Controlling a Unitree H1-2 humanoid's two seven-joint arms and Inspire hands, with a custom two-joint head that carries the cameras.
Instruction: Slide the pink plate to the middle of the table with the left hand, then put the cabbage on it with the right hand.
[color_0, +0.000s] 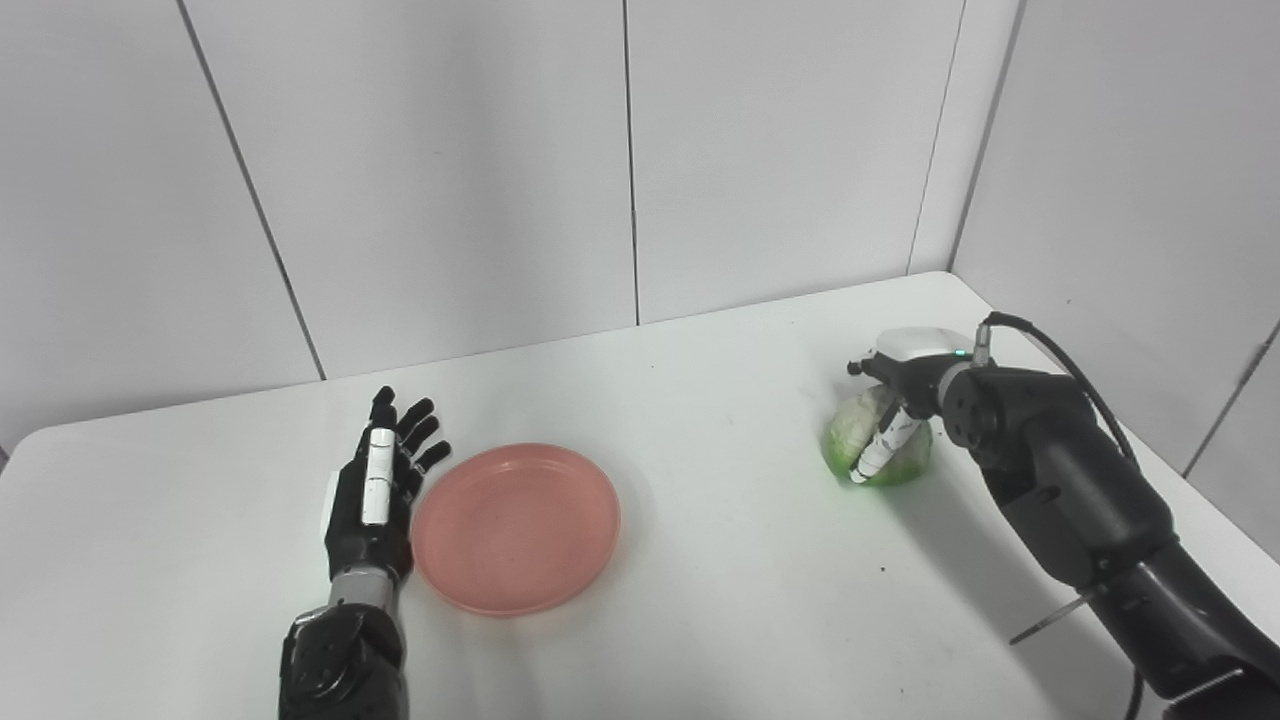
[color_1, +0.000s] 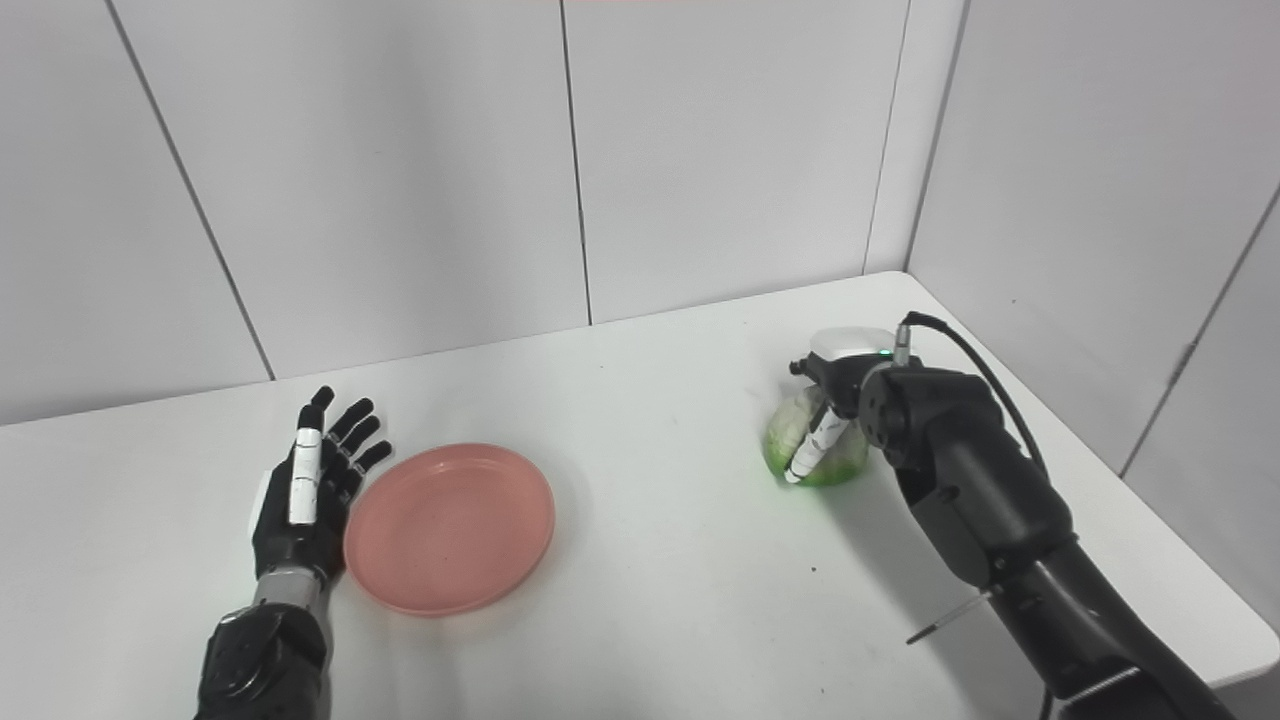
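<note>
On the white table (color_0: 700, 600), a little left of the middle, lies the pink plate (color_0: 517, 527), flat and with nothing on it. Just beside its left rim stands the left hand (color_0: 375, 490), on its edge, with the fingers stretched out and spread toward the back wall; it is released and holds nothing. Whether the palm touches the rim of the plate, the views do not make clear. Far to the right, near the corner of the walls, the cabbage (color_0: 878, 440) rests on the table. The right hand (color_0: 900, 400) comes over it from above and from the right, with its fingers (color_0: 880, 445) curled down on the front of the cabbage, grasping it.
</note>
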